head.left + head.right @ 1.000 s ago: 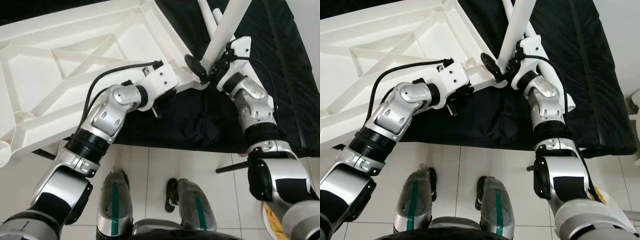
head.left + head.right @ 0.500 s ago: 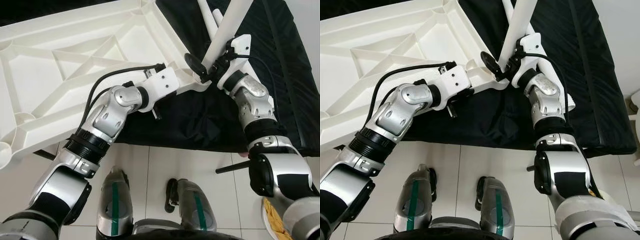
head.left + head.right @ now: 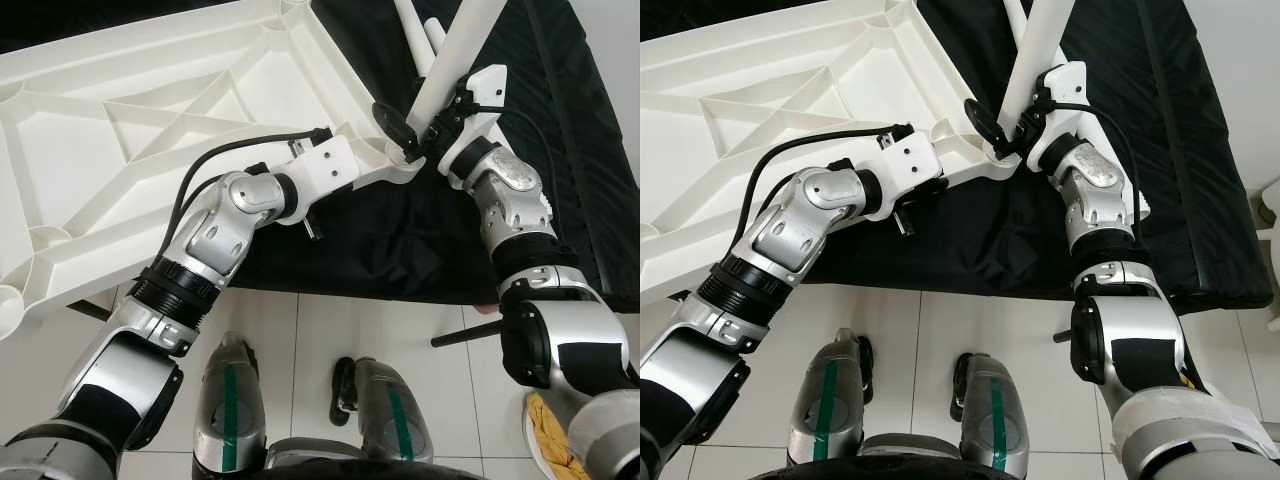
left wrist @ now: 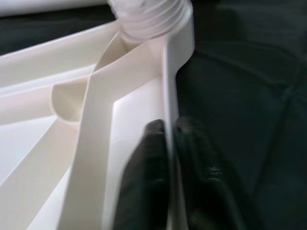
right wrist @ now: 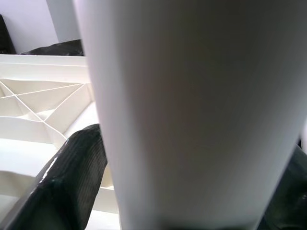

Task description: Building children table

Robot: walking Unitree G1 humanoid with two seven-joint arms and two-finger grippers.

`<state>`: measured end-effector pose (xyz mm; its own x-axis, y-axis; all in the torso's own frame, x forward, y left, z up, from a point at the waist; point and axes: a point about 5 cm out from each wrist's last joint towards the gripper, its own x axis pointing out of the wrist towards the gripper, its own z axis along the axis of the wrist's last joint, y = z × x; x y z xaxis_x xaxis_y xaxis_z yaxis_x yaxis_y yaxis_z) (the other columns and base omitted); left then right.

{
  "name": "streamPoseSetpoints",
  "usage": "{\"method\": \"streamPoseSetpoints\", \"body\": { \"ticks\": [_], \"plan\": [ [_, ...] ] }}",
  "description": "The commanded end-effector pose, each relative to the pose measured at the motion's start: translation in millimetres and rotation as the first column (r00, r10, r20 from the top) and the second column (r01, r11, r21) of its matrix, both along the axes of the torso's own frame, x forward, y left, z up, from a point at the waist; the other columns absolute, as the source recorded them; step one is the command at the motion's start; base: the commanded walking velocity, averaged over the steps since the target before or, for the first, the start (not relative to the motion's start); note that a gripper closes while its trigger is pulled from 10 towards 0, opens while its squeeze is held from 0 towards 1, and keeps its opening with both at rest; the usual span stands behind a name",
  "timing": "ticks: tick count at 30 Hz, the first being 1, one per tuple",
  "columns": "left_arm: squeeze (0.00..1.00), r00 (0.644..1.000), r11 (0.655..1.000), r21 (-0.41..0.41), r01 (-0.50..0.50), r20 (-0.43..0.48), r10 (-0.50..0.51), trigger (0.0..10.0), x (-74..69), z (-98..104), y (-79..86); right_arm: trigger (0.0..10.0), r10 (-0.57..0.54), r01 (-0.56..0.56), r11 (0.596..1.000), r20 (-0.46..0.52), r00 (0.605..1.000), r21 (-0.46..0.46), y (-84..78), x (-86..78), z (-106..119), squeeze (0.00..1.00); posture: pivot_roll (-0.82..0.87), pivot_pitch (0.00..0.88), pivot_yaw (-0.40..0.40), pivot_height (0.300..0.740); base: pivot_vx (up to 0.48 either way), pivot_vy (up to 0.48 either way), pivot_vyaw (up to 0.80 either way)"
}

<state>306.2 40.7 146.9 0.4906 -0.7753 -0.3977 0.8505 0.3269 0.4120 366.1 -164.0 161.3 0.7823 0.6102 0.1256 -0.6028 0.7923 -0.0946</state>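
The white table top (image 3: pixel 150 130) lies upside down with its ribbed underside up, partly on the black cover (image 3: pixel 560 120). My left gripper (image 4: pixel 165 143) is shut on the table top's rim (image 4: pixel 169 86), close to the near corner (image 3: pixel 400 168). A white table leg (image 3: pixel 455 60) stands tilted in that corner. My right gripper (image 3: pixel 412 132) is shut on this leg just above the corner, with one black finger (image 5: pixel 72 182) beside the leg (image 5: pixel 192 110). The leg's ribbed lower end (image 4: pixel 148 17) sits at the corner socket.
Another white leg (image 3: pixel 415 30) lies on the black cover behind the held one. Below is white tiled floor (image 3: pixel 300 340) with my feet (image 3: pixel 235 400), a black rod (image 3: pixel 465 335) and a yellow thing (image 3: pixel 555 445) at the lower right.
My right wrist has shifted slightly up and away with the leg still in its grip. The left gripper and the table top have hardly moved.
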Motion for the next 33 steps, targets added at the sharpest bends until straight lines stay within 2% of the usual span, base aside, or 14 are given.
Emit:
{"method": "streamPoseSetpoints", "body": {
  "ticks": [1,6,7,8,9,14,17,18,24,25,26,27,32,33],
  "plan": [
    [1.0,0.999,0.999,0.003,0.048,-0.004,-0.048,10.0,-4.9,-0.1,-5.9,10.0,-0.005,0.005,1.0,0.015,1.0,0.007,-2.9,1.2,3.4,0.0,0.06,0.034,-0.049,0.74,0.0,0.0,0.0],
    [1.0,0.999,0.999,0.012,0.046,-0.004,-0.046,10.0,-5.2,-0.7,-5.3,10.0,-0.005,0.005,1.0,0.016,1.0,0.008,-3.1,1.2,3.0,0.0,0.07,0.037,-0.047,0.74,0.0,0.0,0.0],
    [0.69,0.999,0.999,0.017,0.042,0.001,-0.042,10.0,-4.3,-0.7,-5.1,10.0,-0.005,0.005,1.0,0.016,1.0,0.009,-3.0,1.1,2.7,0.0,0.07,0.037,-0.047,0.74,0.0,0.0,0.0],
    [0.69,0.999,0.999,0.019,0.039,0.004,-0.039,10.0,-3.8,-0.6,-5.0,10.0,-0.005,0.005,1.0,0.016,1.0,0.009,-2.9,1.1,2.5,0.0,0.07,0.037,-0.047,0.74,0.0,0.0,0.0],
    [0.0,0.999,0.999,0.021,0.039,0.004,-0.039,10.0,-3.6,-0.5,-4.8,10.0,-0.005,0.005,1.0,0.016,1.0,0.009,-2.6,1.0,2.3,0.0,0.07,0.037,-0.045,0.74,0.0,0.0,0.0],
    [0.0,0.999,0.999,0.031,0.04,0.006,-0.041,10.0,-3.6,-1.3,-4.7,10.0,-0.005,0.005,1.0,0.017,1.0,0.011,-2.3,1.2,2.3,0.0,0.07,0.037,-0.043,0.74,0.0,0.0,0.0],
    [0.0,1.0,0.999,0.046,0.023,-0.007,-0.022,10.0,-2.1,-4.3,-4.4,10.0,-0.007,0.007,1.0,0.02,1.0,0.013,-2.3,1.5,2.9,0.0,0.06,0.037,-0.042,0.74,0.0,0.0,0.0],
    [0.0,0.999,0.998,0.056,0.005,-0.035,-0.003,10.0,-1.0,-7.6,-4.1,10.0,-0.007,0.007,1.0,0.021,1.0,0.014,-2.2,1.5,3.0,0.0,0.06,0.036,-0.042,0.74,0.0,0.0,0.0],
    [0.0,0.999,0.998,0.063,0.007,-0.053,-0.004,10.0,-1.8,-9.8,-4.7,10.0,-0.008,0.008,1.0,0.021,1.0,0.015,-2.2,1.3,2.4,0.0,0.06,0.037,-0.041,0.74,0.0,0.0,0.0],
    [0.0,0.998,0.998,0.06,0.013,-0.056,-0.01,5.9,-2.5,-9.9,-4.7,10.0,-0.008,0.008,1.0,0.021,1.0,0.015,-2.2,1.2,2.1,0.0,0.06,0.037,-0.041,0.74,0.0,0.0,0.0],
    [0.0,0.998,0.998,0.06,0.013,-0.056,-0.01,5.9,-2.5,-9.9,-4.7,10.0,-0.008,0.008,1.0,0.021,1.0,0.015,-2.2,1.2,2.1,0.0,0.06,0.037,-0.041,0.74,0.0,0.0,0.0],
    [0.0,0.998,0.999,0.048,0.011,-0.066,-0.008,0.0,-2.7,-9.1,-4.3,10.0,-0.009,0.009,1.0,0.021,1.0,0.015,-2.3,1.1,1.8,0.0,0.06,0.037,-0.041,0.74,0.0,0.0,0.0],
    [0.0,0.998,0.999,0.042,0.012,-0.06,-0.01,0.0,-2.0,-6.8,-3.3,10.0,-0.012,0.012,1.0,0.018,1.0,0.018,-2.7,1.1,1.2,0.0,0.06,0.035,-0.042,0.74,0.0,0.0,0.0],
    [0.0,0.998,0.999,0.053,0.008,-0.056,-0.005,2.0,-1.3,-7.3,-3.0,10.0,-0.013,0.013,1.0,0.016,1.0,0.019,-2.9,1.0,0.7,0.0,0.06,0.033,-0.044,0.74,0.0,0.0,0.0]
  ]
}}
